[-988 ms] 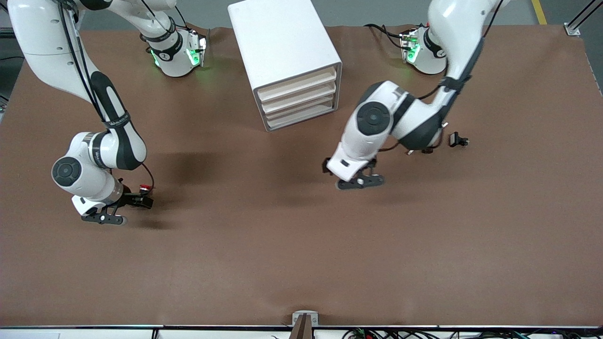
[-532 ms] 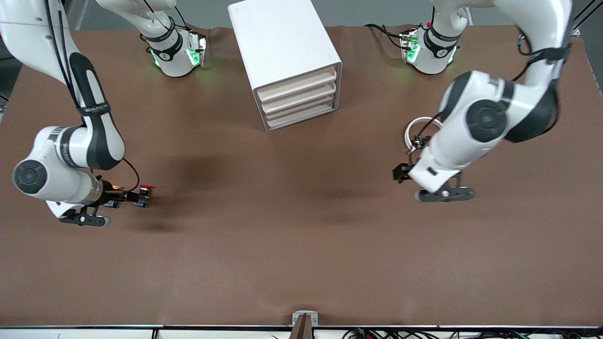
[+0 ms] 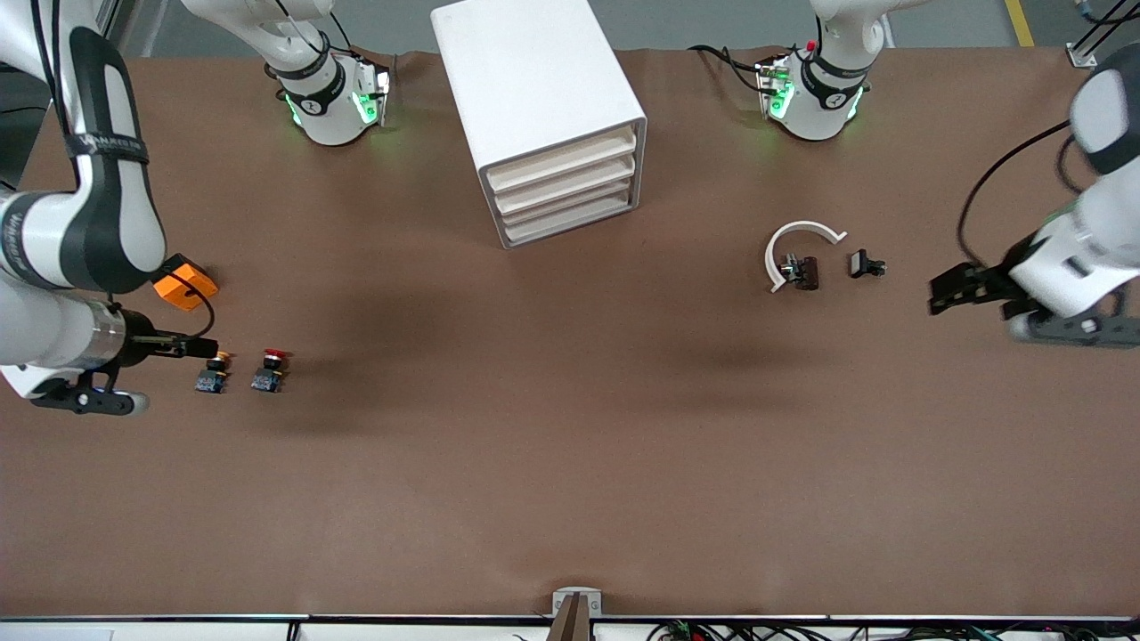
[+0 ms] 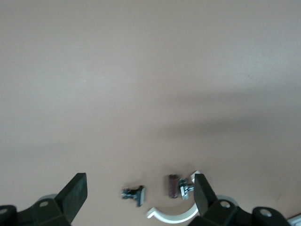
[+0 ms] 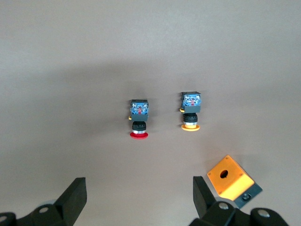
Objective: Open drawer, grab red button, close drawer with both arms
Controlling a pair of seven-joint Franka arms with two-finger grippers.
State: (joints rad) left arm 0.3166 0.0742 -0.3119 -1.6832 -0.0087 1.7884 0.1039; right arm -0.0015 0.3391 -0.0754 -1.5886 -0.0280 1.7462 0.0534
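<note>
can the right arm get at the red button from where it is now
Probably yes. The small red-capped pushbutton lies free on the brown table, apart from the yellow-capped pushbutton beside it. The right pincer is open, and nothing blocks the way.

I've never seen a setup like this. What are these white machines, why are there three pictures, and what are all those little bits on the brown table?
Two white robot arms stand at a brown table. The big picture looks down from a high camera facing them; the two others come from cameras on the arms' wrists.

The right gripper hangs, jaws open and empty, over the table's end by a red button, a yellow-capped button and an orange cube.

The left gripper, also open and empty, hangs over the other end by a white curved piece and two small dark parts.

Between the arms' bases stands a white cabinet with three shut drawers. Nothing is held.
</note>
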